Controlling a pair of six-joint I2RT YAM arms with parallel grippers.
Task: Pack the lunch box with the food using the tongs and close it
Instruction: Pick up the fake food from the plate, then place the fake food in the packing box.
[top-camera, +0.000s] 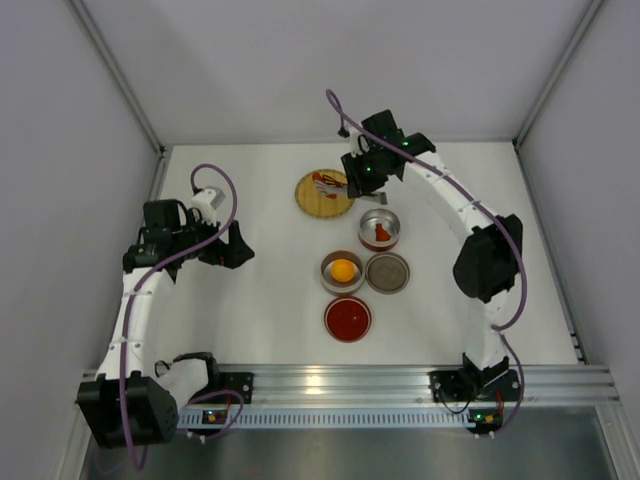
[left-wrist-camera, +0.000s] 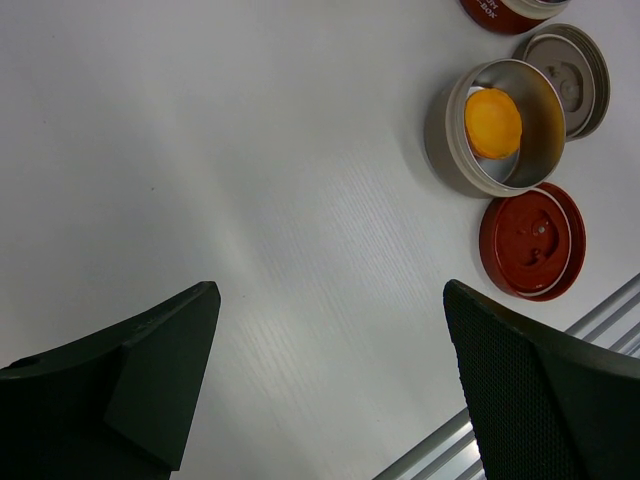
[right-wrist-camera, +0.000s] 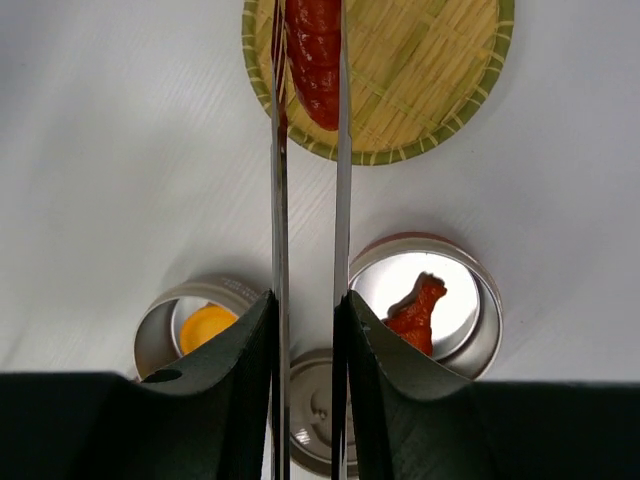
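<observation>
My right gripper (right-wrist-camera: 310, 300) is shut on the silver tongs (right-wrist-camera: 279, 200), whose two arms run forward between my fingers. The tongs' tips flank a red food piece (right-wrist-camera: 315, 60) at the round woven plate (right-wrist-camera: 430, 90). Whether they pinch it I cannot tell. One lunch box tin (right-wrist-camera: 480, 300) holds another red piece (right-wrist-camera: 418, 312). A second tin (right-wrist-camera: 160, 325) holds the orange-yellow piece (right-wrist-camera: 205, 325). From above, the right gripper (top-camera: 362, 175) hangs at the plate's (top-camera: 322, 192) right edge. My left gripper (top-camera: 225, 245) stands open over bare table, left of the tins.
A grey lid (top-camera: 388, 272) lies right of the orange piece's tin (top-camera: 342, 271), and a red lid (top-camera: 347, 318) lies in front of it. The tin with the red piece (top-camera: 380, 229) sits behind them. White walls enclose the table; a metal rail (top-camera: 340, 385) runs along the near edge.
</observation>
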